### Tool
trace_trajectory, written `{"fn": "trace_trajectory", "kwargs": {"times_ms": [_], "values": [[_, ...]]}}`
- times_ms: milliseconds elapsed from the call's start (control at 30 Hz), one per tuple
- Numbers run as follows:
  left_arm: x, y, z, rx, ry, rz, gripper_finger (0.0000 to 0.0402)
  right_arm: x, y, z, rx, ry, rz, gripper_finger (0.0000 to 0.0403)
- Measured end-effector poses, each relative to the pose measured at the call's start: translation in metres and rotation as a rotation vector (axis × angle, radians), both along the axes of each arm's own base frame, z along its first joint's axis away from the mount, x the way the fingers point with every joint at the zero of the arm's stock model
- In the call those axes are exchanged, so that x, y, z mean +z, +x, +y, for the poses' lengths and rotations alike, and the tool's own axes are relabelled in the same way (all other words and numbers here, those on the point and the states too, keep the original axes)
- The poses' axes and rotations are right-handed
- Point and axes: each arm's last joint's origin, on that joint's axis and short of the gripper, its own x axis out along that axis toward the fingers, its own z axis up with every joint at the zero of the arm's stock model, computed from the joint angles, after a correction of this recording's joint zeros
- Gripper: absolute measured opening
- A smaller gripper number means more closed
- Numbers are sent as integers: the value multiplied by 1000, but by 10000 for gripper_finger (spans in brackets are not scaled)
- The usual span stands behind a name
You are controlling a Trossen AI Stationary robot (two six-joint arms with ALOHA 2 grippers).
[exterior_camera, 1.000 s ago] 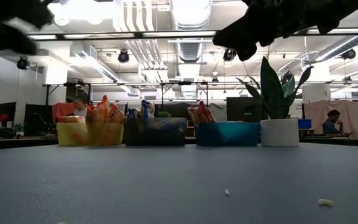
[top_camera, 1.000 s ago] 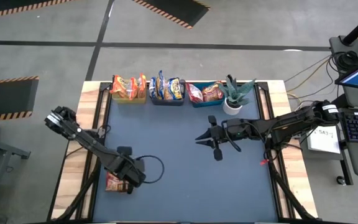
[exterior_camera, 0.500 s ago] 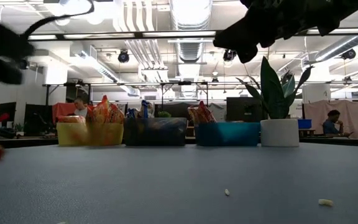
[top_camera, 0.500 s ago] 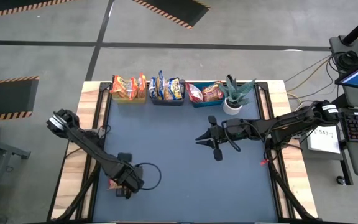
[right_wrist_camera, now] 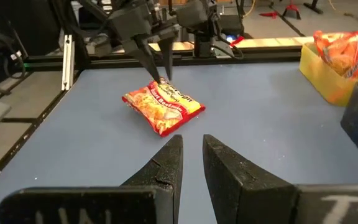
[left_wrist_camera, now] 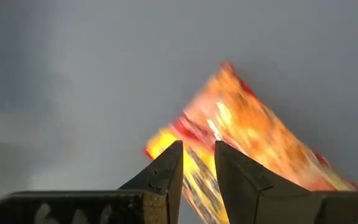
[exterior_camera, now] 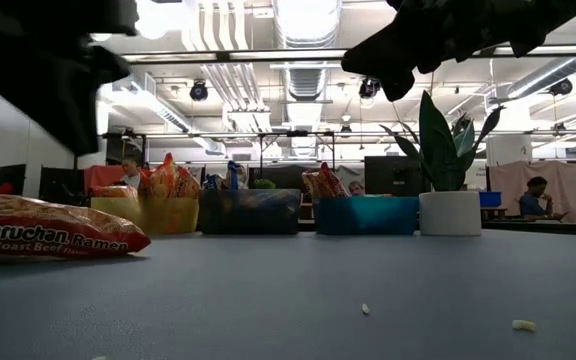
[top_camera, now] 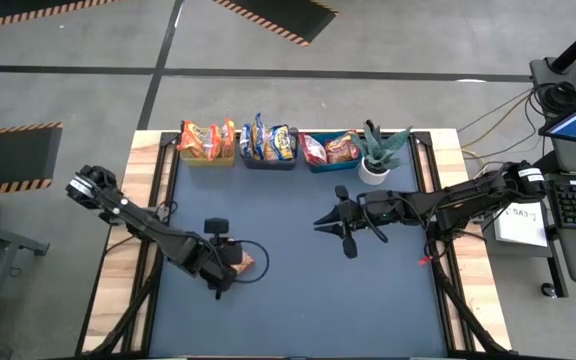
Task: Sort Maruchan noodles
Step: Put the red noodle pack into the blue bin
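Observation:
A red-and-orange ramen packet [top_camera: 242, 262] lies on the blue mat near the table's left, near part. It also shows in the low view [exterior_camera: 48, 235] and the right wrist view [right_wrist_camera: 165, 106]. My left gripper [top_camera: 225, 268] stands at the packet's left end and is shut above it. My right gripper [top_camera: 318, 222] hovers above the middle of the mat, right of the packet, with its fingers close together and nothing between them. Other packets stand in three bins along the far edge. My left gripper holds nothing between its two fingers [right_wrist_camera: 149, 62], which come steeply from above. In the left wrist view the packet shows in the gap between them. The packet rests flat on the mat.
Along the far edge stand a yellow bin [top_camera: 206, 143], a dark bin [top_camera: 270, 146] and a blue bin [top_camera: 330, 150], each holding packets, with a potted plant [top_camera: 376, 158] to their right. Wooden strips border the mat on both sides. A few crumbs [exterior_camera: 366, 309] lie on the near mat.
My left gripper has moved from the table's left wooden edge toward the right and slightly toward the far edge, taking the packet along. The packet has gone from the left edge onto the blue mat and now shows large in the low view.

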Motion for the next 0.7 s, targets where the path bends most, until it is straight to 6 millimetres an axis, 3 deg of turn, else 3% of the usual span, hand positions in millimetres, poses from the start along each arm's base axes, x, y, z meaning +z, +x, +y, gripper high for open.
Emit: {"fn": "trace_trajectory", "kwargs": {"times_ms": [200, 400, 600, 700], "values": [[-3, -28, -10, 38, -183, 81, 75, 0, 0, -1, -44, 58, 8, 52], [-27, -58, -18, 76, -233, 125, 75, 0, 0, -1, -50, 58, 8, 52], [-55, -65, -18, 98, -268, 97, 75, 0, 0, -3, -98, 43, 5, 52], [-66, -65, -13, 122, -206, 81, 75, 0, 0, -3, -103, 41, 4, 52]]}}
